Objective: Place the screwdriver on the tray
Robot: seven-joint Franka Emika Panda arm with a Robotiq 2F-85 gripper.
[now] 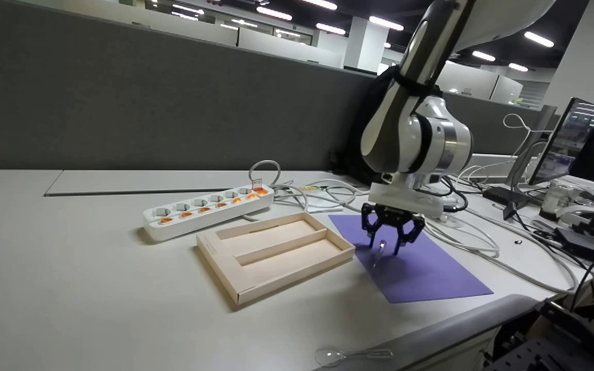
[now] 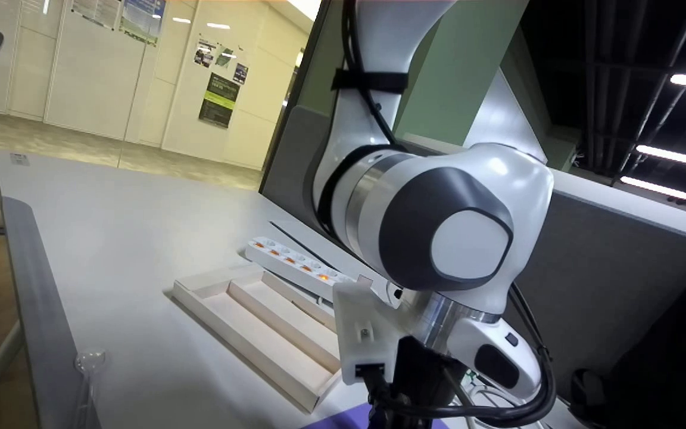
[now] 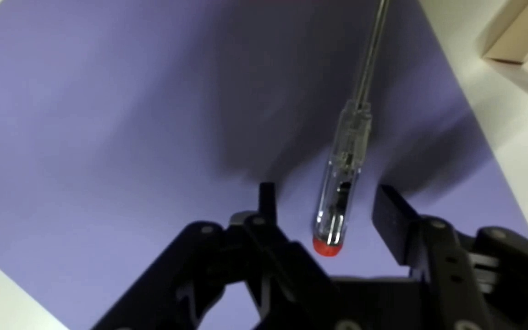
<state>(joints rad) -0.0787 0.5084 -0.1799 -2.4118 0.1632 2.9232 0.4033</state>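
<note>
The screwdriver [image 3: 344, 172], clear with a red end cap and a thin metal shaft, appears to lie on the purple sheet. Its handle is between the two black fingers of my gripper [image 3: 326, 195], with gaps on both sides, and its shaft runs out of the wrist view's top. In an exterior view the open gripper [image 1: 384, 249] points down, low over the screwdriver [image 1: 380, 252]. The two-compartment beige tray [image 1: 229, 270] is beside the sheet; it also shows in an exterior view [image 2: 242, 345], where the screwdriver and fingertips are out of sight. Its corner [image 3: 514, 41] shows in the wrist view.
The purple sheet [image 1: 436, 275] lies under the gripper. A white power strip [image 1: 207, 214] with orange switches is behind the tray. White cables [image 1: 475, 247] run behind and beside the sheet. A clear spoon-like thing [image 1: 353, 355] lies at the table's front edge. A grey partition [image 1: 163, 103] stands behind.
</note>
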